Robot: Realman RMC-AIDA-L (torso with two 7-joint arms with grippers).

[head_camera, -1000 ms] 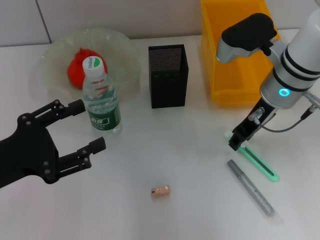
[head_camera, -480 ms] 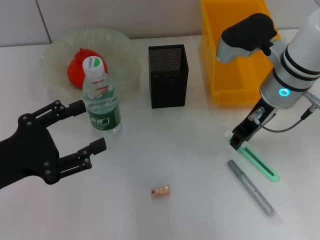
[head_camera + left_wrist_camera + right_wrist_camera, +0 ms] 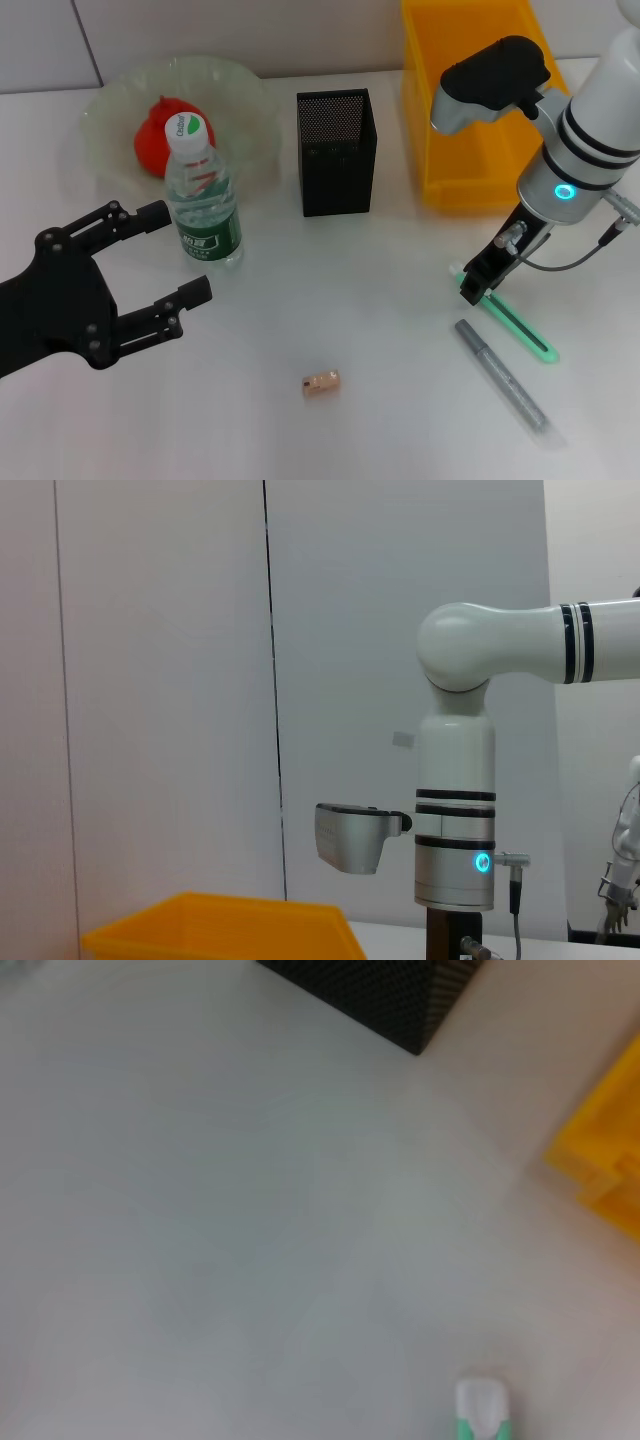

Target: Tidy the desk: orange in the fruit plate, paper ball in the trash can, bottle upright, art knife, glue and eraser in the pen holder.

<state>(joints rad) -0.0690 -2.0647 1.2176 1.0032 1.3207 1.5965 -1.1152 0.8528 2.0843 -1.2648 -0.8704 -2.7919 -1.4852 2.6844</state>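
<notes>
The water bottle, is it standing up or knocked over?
Upright: the bottle stands on its base, white cap on top.

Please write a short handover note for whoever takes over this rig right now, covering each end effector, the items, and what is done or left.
Left end effector: open, empty, beside the bottle.
Right end effector: down at the white end of the green-and-white tool on the table; grip state unclear.
Done: the orange sits in the fruit plate; bottle stands upright.
Left: the eraser, the green tool and the grey pen-shaped tool all lie on the table, none yet in the pen holder.
Paper ball not in view; the trash can interior is partly hidden.
</notes>
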